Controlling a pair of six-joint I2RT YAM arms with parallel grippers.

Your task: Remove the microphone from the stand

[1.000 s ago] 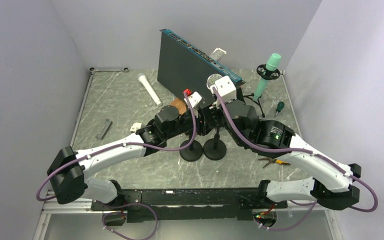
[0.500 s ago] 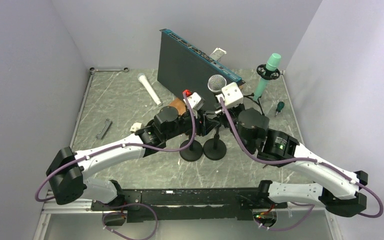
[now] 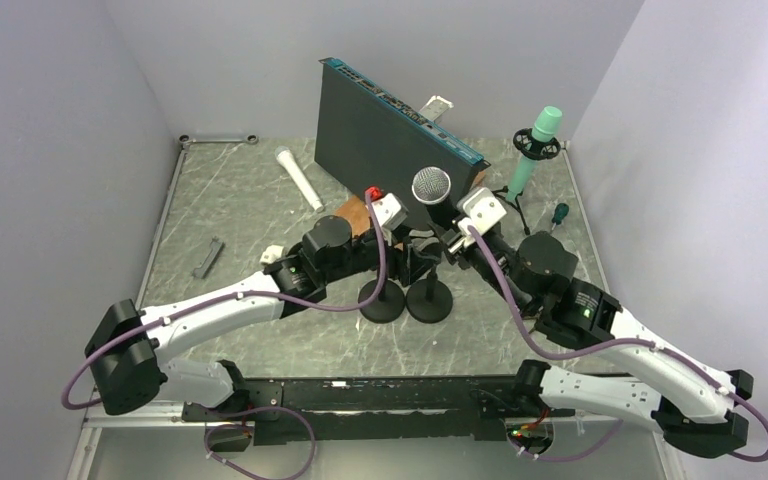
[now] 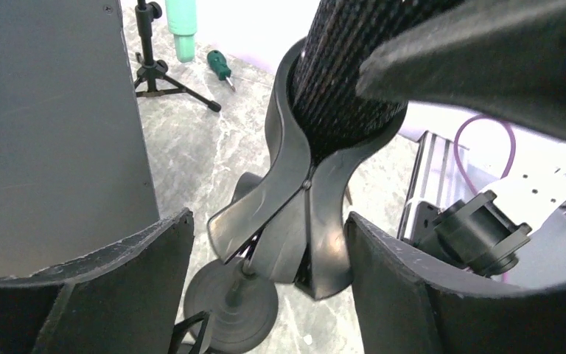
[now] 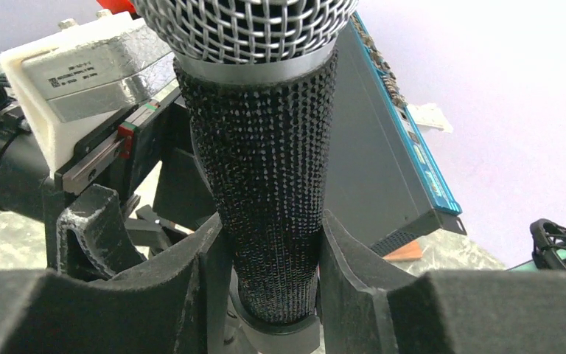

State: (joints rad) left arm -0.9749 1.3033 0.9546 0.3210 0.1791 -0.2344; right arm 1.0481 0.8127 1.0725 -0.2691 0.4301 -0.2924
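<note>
My R hand grips the mic, long axis near upright, head up; L hand wide round the clip below.

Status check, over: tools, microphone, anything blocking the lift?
Right tool shut on silver-headed black microphone. Left tool open, straddling black stand clip. Microphone seated in clip. Dark upright panel behind.

behind: black panel close | right: green mic tripod | left: my left arm, white mic, wrench

Black microphone (silver grille) upright in stand clip.
</note>
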